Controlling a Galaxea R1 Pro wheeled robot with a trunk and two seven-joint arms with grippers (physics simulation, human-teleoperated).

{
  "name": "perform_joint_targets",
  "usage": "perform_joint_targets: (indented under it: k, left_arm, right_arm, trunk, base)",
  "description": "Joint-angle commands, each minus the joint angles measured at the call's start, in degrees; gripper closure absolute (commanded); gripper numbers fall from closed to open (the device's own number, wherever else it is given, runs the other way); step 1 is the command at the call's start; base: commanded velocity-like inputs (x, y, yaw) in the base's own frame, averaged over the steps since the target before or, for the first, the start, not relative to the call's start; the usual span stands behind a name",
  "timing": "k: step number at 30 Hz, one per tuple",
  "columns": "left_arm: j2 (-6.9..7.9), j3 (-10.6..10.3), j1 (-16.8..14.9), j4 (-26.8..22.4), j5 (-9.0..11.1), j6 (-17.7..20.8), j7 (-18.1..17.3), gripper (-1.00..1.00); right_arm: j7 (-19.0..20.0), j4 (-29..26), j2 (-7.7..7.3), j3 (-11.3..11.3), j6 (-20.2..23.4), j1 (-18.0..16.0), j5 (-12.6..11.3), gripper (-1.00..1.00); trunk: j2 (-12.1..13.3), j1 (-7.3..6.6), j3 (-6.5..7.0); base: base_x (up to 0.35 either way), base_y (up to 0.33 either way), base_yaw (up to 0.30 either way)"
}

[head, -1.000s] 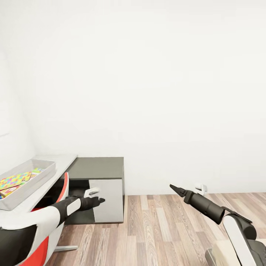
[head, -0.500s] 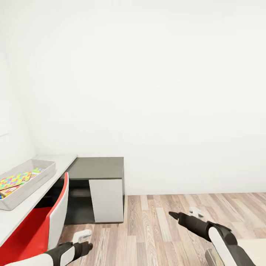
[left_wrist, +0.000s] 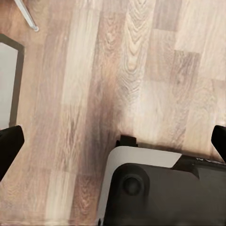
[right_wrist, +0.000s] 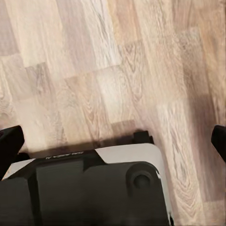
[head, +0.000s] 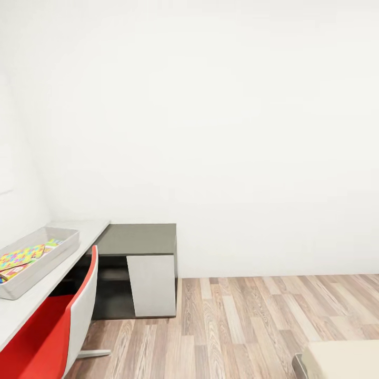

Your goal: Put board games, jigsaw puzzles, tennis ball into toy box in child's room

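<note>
- The toy box, a shallow light grey tray with sloping walls, sits on the white counter at the head view's left edge, near the counter's far end.
- One jigsaw puzzle lies flat inside it, a thin sheet of small yellow, blue, pink and green interlocking pieces; a second patterned piece shows just beyond it, also in the tray, too small to name.
- A strip of a flat yellow-orange box lies against the tray's near wall; its print is too small to read.
- One red chair with a grey shell stands just before the counter, beside a grey cabinet with one white door.
- The left claw hangs over the wood plank floor, its dark fingers wide apart at the picture's two sides, holding nothing.
- The right claw is likewise spread over the floor, fingers far apart and empty.
- Faint lettering shows on the robot's base in the right wrist view, not legible.
</note>
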Motion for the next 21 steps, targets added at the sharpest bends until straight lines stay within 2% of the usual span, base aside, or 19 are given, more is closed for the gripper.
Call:
perform_joint_targets:
  k: [1, 2, 5, 6, 8, 10, 13, 21]
  left_arm:
    - [0.10, -0.51, 0.84, -0.28, 0.35, -0.72, 0.48, -1.00]
    - [0.10, -0.51, 2.32, -0.28, 0.40, -1.35, 0.49, -1.00]
    - [0.11, -0.51, 4.46, -0.28, 0.44, -1.94, 0.51, -1.00]
    - [0.09, -0.51, 5.69, -0.28, 0.45, -2.17, 0.52, -1.00]
    - [0.08, -0.51, 6.95, -0.28, 0.47, -2.36, 0.52, -1.00]
    - [0.07, -0.51, 7.67, -0.28, 0.47, -2.44, 0.53, -1.00]
    - [0.07, -0.51, 8.48, -0.28, 0.52, -2.44, 0.53, -1.00]
    - [0.07, -0.51, 9.28, -0.28, 0.41, -2.25, 0.53, -1.00]
  right_arm:
    - [-0.05, 2.58, 0.29, 0.56, -1.85, -0.04, 0.68, -1.00]
    - [-0.19, 6.98, 1.02, 1.05, -5.97, -0.03, 1.93, -1.00]
    - [-0.31, 12.97, 2.28, 1.51, -11.93, -0.03, 3.66, -1.00]
    - [-0.42, 16.55, 3.18, 1.69, -15.37, -0.03, 4.69, -1.00]
    - [-0.55, 20.23, 4.55, 1.82, -19.05, -0.05, 6.03, -1.00]
    - [-0.82, 22.05, 5.60, 1.89, -21.07, -0.12, 7.08, -1.00]
    - [-1.80, 23.34, 6.36, 1.94, -22.69, -0.14, 7.99, -1.00]
    - [-3.01, 23.91, 6.34, 1.96, -23.65, 0.92, 8.40, -1.00]
  trunk:
    - [-0.04, 0.03, -0.04]
    - [-0.04, 0.03, -0.11]
    - [-0.04, 0.03, -0.33]
    - [-0.04, 0.03, -0.41]
    - [-0.04, 0.03, -0.59]
    - [-0.04, 0.03, -0.77]
    - [-0.04, 0.03, -1.04]
    - [-0.04, 0.03, -1.80]
  base:
    - [0.000, 0.000, 0.000]
    - [0.000, 0.000, 0.000]
    - [0.000, 0.000, 0.000]
    - [0.000, 0.000, 0.000]
    - [0.000, 0.000, 0.000]
    - [0.000, 0.000, 0.000]
    - [0.000, 0.000, 0.000]
    - [0.000, 0.000, 0.000]
